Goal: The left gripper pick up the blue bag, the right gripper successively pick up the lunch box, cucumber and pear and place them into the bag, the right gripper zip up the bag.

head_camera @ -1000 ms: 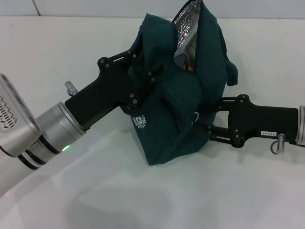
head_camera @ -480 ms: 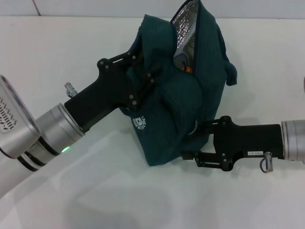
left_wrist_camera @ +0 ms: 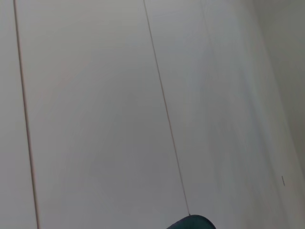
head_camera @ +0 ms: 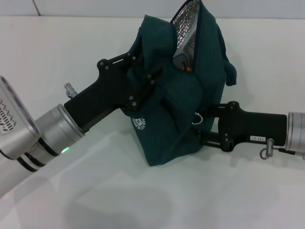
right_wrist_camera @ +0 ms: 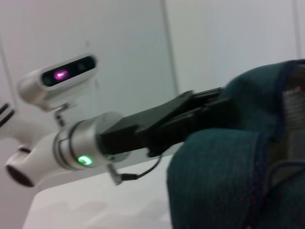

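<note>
The blue bag [head_camera: 186, 95] hangs above the white table, its top open and showing the silver foil lining [head_camera: 187, 21]. My left gripper [head_camera: 143, 81] is shut on the bag's left side and holds it up; it also shows in the right wrist view [right_wrist_camera: 190, 114] against the bag [right_wrist_camera: 224, 176]. My right gripper [head_camera: 206, 125] is open at the bag's lower right side, beside the metal ring pull [head_camera: 197, 118]. A small orange patch of the pear [head_camera: 189, 68] shows inside the opening. The cucumber is hidden, and I cannot make out the lunch box.
The white table [head_camera: 119, 191] lies under the bag, with a white wall behind. The left wrist view shows only wall panels and a scrap of teal fabric [left_wrist_camera: 191, 222]. My left wrist camera [right_wrist_camera: 62, 76] shows in the right wrist view.
My right gripper dipped low and moved in under the bag's right side, then rose and drew back a little to the ring pull. The left gripper and the bag have stayed put.
</note>
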Controlling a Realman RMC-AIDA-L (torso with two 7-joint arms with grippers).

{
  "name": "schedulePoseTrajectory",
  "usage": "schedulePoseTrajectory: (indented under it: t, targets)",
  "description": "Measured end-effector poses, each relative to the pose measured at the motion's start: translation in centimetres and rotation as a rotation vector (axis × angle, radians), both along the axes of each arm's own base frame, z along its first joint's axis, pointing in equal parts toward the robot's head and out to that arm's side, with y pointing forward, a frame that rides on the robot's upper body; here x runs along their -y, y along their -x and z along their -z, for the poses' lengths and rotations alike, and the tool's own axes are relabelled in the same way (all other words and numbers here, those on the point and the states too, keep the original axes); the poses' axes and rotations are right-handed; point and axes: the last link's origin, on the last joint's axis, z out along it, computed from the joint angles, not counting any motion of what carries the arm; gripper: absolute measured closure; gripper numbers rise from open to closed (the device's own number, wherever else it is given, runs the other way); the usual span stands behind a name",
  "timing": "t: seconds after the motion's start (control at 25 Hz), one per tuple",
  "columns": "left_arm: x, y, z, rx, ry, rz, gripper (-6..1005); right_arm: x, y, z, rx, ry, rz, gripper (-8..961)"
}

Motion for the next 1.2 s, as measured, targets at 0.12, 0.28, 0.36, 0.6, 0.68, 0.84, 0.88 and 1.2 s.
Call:
schedulePoseTrajectory:
  t: [0.12, 0.28, 0.36, 0.6, 0.68, 0.84, 0.88, 1.2]
  targets:
    - [0.01, 0.0, 0.01, -0.001, 0.0, 0.001, 670, -0.25, -0.11, -0.01, -0.009, -0.017, 0.025, 524]
    - [0.02, 0.0, 0.02, -0.004, -0.002, 0.003, 669, -0.23, -0.14, 0.08, -0.006, -0.016, 0.027, 569]
    - [0.03, 0.01, 0.03, -0.01, -0.01, 0.007, 669, -0.21, -0.14, 0.1, -0.005, -0.015, 0.026, 635]
    - [0.16, 0.02, 0.06, -0.012, -0.014, 0.011, 668, -0.01, -0.28, 0.17, -0.001, -0.013, 0.02, 785]
    - [0.18, 0.03, 0.06, -0.011, -0.014, 0.011, 668, 0.08, -0.3, 0.18, -0.001, -0.012, 0.016, 819]
    - [0.32, 0.27, -0.06, -0.009, -0.021, 0.003, 667, 0.2, -0.36, 0.22, 0.003, -0.02, 0.0, 888]
    - [0.37, 0.33, -0.09, -0.007, -0.022, 0.001, 667, 0.24, -0.37, 0.23, 0.004, -0.023, -0.005, 905]
    - [0.46, 0.4, -0.16, -0.004, -0.025, -0.001, 624, 0.58, -0.17, 0.45, 0.012, -0.024, -0.051, 930]
